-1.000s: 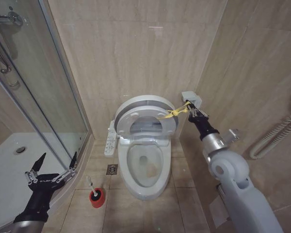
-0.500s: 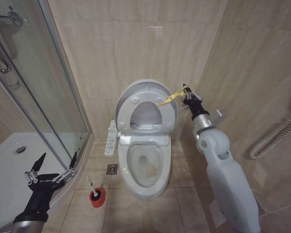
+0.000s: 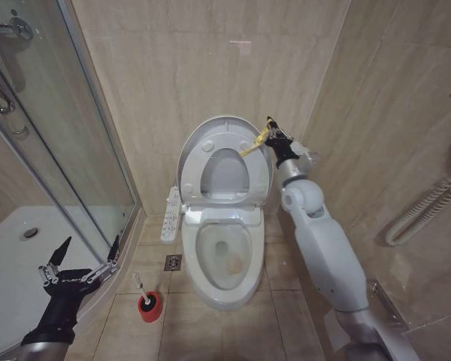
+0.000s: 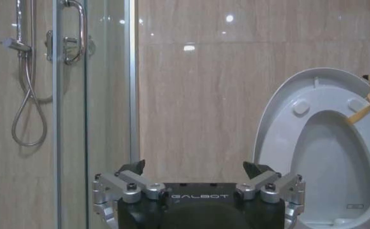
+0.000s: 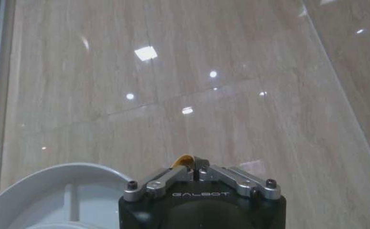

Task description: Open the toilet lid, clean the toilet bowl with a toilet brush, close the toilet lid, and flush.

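The toilet lid (image 3: 214,134) stands nearly upright against the back wall, and the white seat ring (image 3: 227,197) is raised with it. A yellow clip strap (image 3: 252,144) hangs from the lid's right rim. My right gripper (image 3: 270,128) is shut on that strap, close to the wall; the wrist view shows its fingers (image 5: 172,175) pinching the yellow strap (image 5: 185,159) above the lid's rim (image 5: 64,181). The toilet bowl (image 3: 224,252) lies uncovered below. The toilet brush (image 3: 138,283) stands in its red holder (image 3: 151,307) on the floor. My left gripper (image 3: 91,242) (image 4: 192,166) waits open, low beside the shower door.
A glass shower enclosure (image 3: 75,150) with a white tray (image 3: 15,248) fills the left. A bidet control panel (image 3: 170,214) juts from the toilet's left side, above a floor drain (image 3: 174,262). A corrugated hose (image 3: 421,218) runs along the right wall.
My right gripper has climbed up and back toward the wall with the yellow strap, swinging the lid and seat from tilted to nearly upright. The left arm has stayed still.
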